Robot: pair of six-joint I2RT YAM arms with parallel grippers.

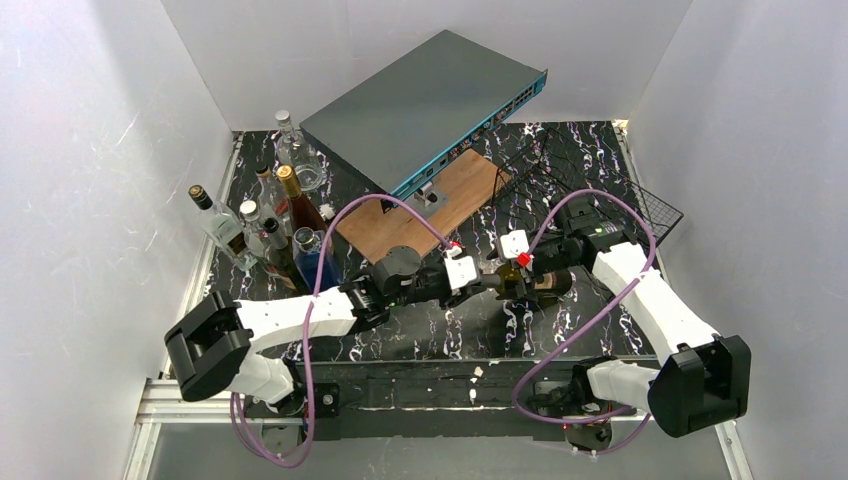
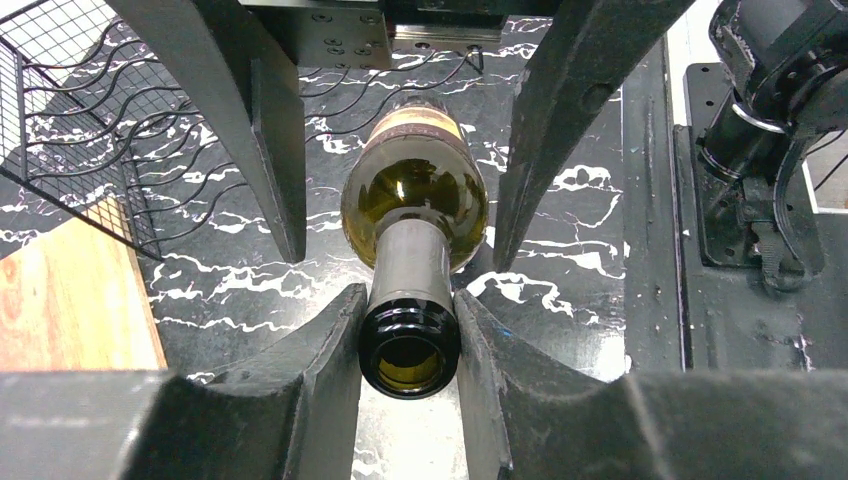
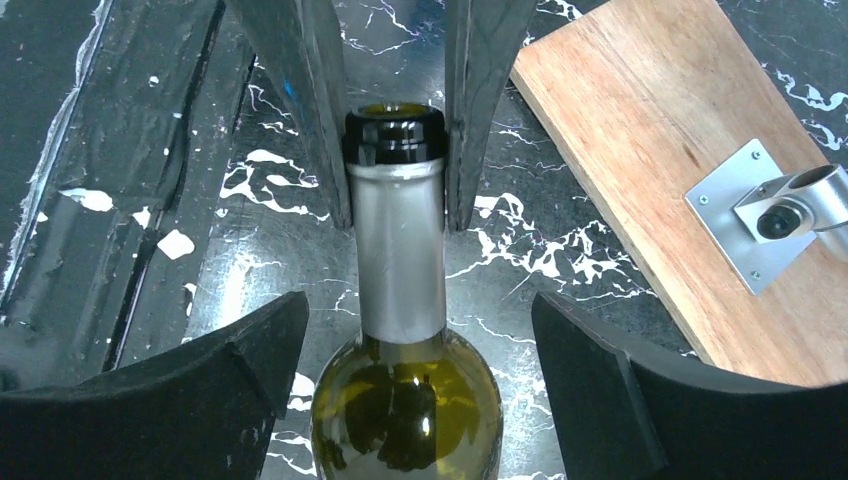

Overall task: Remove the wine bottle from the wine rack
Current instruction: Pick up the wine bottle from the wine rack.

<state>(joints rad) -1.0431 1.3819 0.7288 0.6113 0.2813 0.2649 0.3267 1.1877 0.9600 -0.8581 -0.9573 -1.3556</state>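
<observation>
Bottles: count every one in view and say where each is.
8. One green glass wine bottle is held level in the middle, neck in the left gripper; seven assorted upright bottles crowd together on the left, where others may be hidden behind them.

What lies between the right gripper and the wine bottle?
Nothing: in the right wrist view the right gripper straddles the wine bottle, open gaps either side showing table.

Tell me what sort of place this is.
Probably a robot test cell, not a home: plain white walls box in a black marble-patterned tabletop, and unrelated props share it, a grey network switch, a cluster of glass bottles and a black wire rack.
</observation>
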